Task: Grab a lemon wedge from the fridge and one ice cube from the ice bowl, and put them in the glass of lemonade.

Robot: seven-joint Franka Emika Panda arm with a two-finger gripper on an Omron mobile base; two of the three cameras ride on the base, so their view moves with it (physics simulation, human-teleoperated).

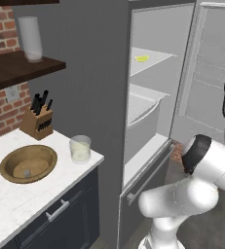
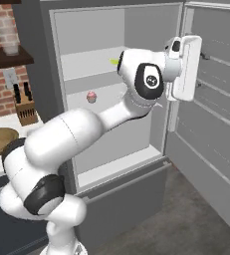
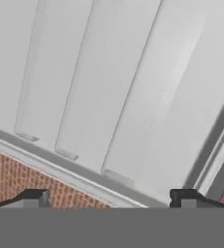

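Observation:
The fridge (image 1: 100, 97) stands open, its door (image 2: 211, 124) swung out to the right. The lemon wedge (image 1: 142, 59) lies on an upper shelf; in the right base view the arm hides all but its yellow-green tip (image 2: 114, 62). My gripper (image 2: 202, 56) is raised beside the door's inner face, right of the shelves and well away from the wedge. In the hand view the gripper (image 3: 111, 199) is open and empty, facing the door's ribbed panels. On the white counter, the ice bowl (image 1: 28, 163) holds the ice cube (image 1: 27, 172). The glass of lemonade (image 1: 80, 149) stands to the bowl's right.
A pink-topped cupcake (image 2: 91, 96) sits on a lower fridge shelf. A knife block (image 1: 37, 119) stands against the brick wall behind the bowl. A tall frosted glass (image 1: 30, 39) is on the dark wooden wall shelf. Dark floor lies in front of the fridge.

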